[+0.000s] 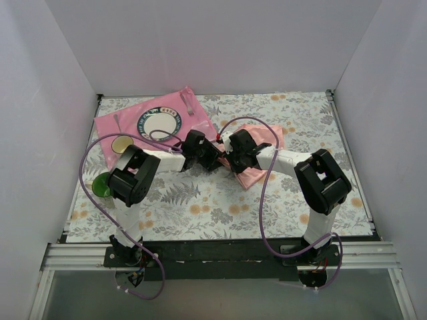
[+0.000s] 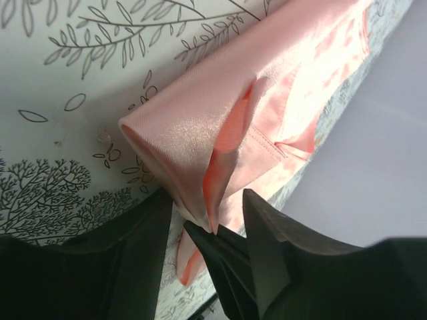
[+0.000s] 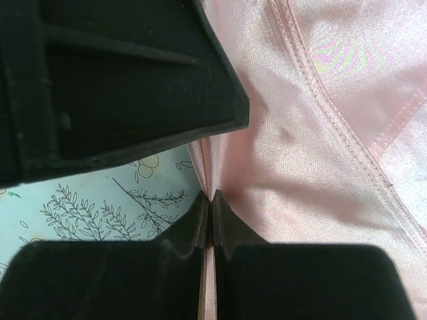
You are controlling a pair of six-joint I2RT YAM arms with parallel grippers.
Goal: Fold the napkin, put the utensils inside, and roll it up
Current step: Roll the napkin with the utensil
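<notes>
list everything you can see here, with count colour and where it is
napkin: one, pale pink, mid-table, partly lifted between the hands
mat: one, hot pink, far left
plate: one, white with a dark rim, on the mat
utensils: two, pale, on the mat either side of the plate
cup: one, cream inside, at the mat's near edge
bowl: one, green, near left, partly hidden by the left arm
tablecloth: one, leaf and flower print, over the table
cables: two, purple, one looped along each arm
left hand: black, open around a napkin fold
right hand: black, shut on the napkin
</notes>
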